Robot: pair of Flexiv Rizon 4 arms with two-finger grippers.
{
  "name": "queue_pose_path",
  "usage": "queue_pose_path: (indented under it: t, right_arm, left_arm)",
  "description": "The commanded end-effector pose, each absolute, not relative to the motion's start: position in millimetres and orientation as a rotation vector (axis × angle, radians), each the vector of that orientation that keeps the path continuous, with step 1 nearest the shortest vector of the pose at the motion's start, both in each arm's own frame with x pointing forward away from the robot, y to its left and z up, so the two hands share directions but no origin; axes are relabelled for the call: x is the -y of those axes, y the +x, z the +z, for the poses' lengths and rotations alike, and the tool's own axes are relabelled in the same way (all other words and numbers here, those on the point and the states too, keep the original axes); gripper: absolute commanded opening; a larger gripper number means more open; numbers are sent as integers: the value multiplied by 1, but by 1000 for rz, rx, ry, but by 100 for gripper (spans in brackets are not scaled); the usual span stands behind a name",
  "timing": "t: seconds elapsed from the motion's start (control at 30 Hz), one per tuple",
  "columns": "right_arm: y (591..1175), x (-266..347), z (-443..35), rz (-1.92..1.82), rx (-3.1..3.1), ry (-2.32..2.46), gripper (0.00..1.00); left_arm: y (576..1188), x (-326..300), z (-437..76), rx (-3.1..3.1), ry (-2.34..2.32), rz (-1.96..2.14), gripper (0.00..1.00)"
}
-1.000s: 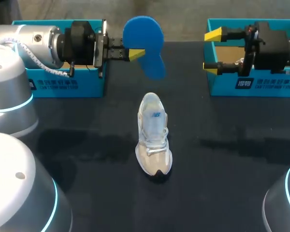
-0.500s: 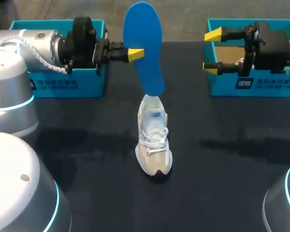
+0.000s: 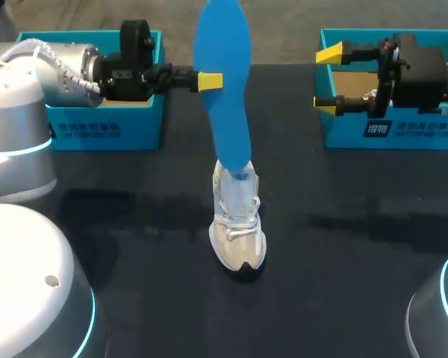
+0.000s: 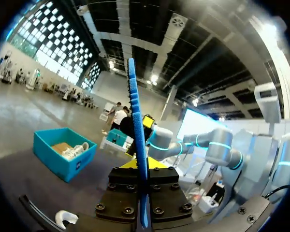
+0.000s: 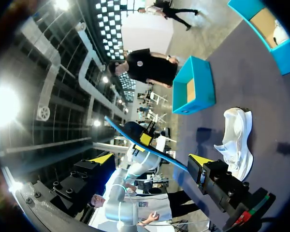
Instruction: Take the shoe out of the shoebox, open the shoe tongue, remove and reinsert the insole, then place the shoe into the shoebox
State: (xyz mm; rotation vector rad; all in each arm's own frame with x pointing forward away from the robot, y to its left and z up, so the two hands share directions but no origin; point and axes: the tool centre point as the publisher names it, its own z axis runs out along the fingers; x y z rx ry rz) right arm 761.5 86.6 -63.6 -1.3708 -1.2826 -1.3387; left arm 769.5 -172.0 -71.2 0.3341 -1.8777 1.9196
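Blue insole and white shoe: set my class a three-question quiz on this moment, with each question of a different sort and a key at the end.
1. True or false: the right gripper is open and holds nothing.
2. How is the white shoe placed? A: lying on its side. B: standing on its sole on the table. C: hanging from the right gripper.
3. In a word or two: which gripper is shut on the blue insole, held upright with its lower end at the shoe's opening?

Key: 1 true. 2 B. 3 the left gripper.
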Motion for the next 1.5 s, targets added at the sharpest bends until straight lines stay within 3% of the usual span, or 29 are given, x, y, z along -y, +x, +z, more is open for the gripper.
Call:
queue_pose_path:
  t: [0.03,0.9,1.5]
  right_arm:
    - [762,-89,-64,-1339,1282,-1373,100]
    - [762,-89,-64,-1339,1282,-1373,100]
    - [752,-126,-9,-1061,1687,-1773,100]
  left_arm:
    - [774,172,-71,1604,667,1552,0]
    - [784,176,-82,1348,820,1354,0]
    - [791,185,-97,1303,882,1246,0]
